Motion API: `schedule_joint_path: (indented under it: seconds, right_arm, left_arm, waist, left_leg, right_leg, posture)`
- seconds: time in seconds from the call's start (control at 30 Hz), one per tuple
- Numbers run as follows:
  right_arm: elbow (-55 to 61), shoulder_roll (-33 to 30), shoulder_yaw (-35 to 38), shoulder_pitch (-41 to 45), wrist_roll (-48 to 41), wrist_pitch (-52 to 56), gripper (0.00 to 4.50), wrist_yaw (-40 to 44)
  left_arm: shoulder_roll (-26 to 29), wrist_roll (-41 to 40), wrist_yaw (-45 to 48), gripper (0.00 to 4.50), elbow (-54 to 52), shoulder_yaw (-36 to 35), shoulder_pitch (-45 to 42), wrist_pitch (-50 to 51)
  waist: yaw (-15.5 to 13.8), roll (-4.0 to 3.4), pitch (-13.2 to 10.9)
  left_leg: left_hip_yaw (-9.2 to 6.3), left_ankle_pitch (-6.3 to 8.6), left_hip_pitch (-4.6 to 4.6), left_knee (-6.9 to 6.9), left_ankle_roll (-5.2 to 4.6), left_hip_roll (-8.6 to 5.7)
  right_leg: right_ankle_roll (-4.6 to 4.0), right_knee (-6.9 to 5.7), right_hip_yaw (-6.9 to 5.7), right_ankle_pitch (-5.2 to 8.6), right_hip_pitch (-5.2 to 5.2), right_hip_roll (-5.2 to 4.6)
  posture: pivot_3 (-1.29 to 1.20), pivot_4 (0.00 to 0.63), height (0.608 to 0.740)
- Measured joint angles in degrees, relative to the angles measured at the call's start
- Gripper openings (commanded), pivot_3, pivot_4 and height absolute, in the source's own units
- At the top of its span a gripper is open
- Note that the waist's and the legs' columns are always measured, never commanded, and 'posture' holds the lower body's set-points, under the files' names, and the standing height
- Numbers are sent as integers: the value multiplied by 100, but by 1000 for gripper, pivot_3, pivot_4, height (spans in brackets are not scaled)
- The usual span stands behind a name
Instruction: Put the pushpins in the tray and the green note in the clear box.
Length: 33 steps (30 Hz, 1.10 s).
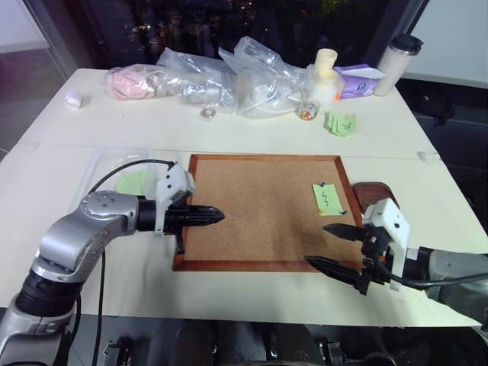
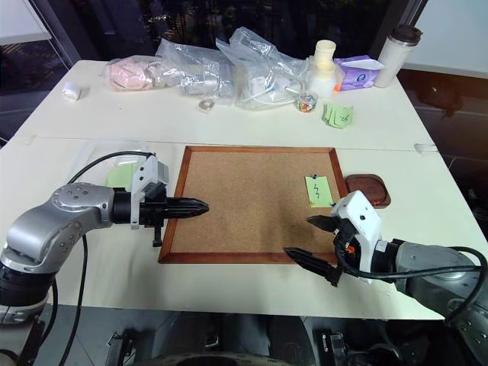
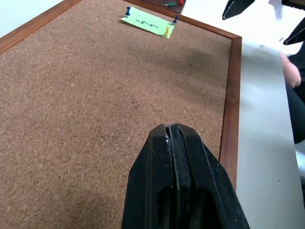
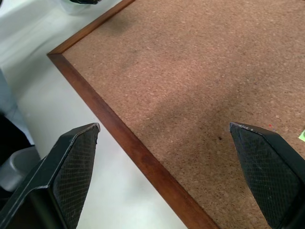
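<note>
- Nothing done yet: the green note (image 1: 328,199) sits pinned by pushpins (image 3: 128,10) on the corkboard (image 1: 259,213), beside the tray (image 2: 368,188).
- Clear box (image 1: 107,171) waits far left.
- Left pincer (image 1: 213,216) clenched, empty; right pincer (image 1: 332,246) released.

Green note (image 1: 329,199) pinned on corkboard by pushpins (image 1: 322,184); tray (image 1: 374,192) beside.

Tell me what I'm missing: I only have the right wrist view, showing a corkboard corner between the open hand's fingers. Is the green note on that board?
Observer: Yes. The green note is held by pushpins near the right edge of the corkboard.
Operator: Where's the tray?
Observer: The dark-brown tray sits just right of the corkboard, beside the note.
Operator: And the left hand?
Observer: The left hand is shut and empty, over the board's left side.
</note>
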State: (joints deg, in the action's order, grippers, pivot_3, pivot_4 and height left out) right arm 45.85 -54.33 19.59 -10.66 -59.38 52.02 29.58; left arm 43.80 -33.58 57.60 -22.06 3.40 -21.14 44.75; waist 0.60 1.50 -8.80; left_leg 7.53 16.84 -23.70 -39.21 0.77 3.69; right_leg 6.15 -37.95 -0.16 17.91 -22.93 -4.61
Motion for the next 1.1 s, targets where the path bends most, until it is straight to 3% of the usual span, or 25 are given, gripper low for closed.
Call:
schedule_joint_path:
  seconds: [0.83, 1.0, 1.1]
  right_arm:
    - [-29, 139, -30, 95, 88, 0, 4500, -79]
    - [-108, 237, -41, 277, 182, -5, 4500, -271]
    - [-562, 674, -64, 906, 366, -148, 4500, -676]
  left_arm:
    - [92, -209, -9, 38, 5, -24, -19, 108]
    - [183, 34, 163, 38, 504, 15, -415, -195]
    - [105, 383, 390, 38, 1311, 200, -1017, -632]
  waist:
    - [-1, 0, 0]
    - [1, 0, 0]
    - [-3, 1, 0]
  left_leg:
    - [0, 0, 0, 0, 0, 0]
    - [2, 0, 4, 0, 0, -2]
    - [7, 0, 10, -1, 0, -7]
  right_leg:
    - [0, 0, 0, 0, 0, 0]
    - [0, 0, 0, 0, 3, 1]
    - [0, -1, 0, -1, 8, 0]
  posture:
    - [0, 150, 735]
    - [0, 150, 735]
    - [0, 150, 735]
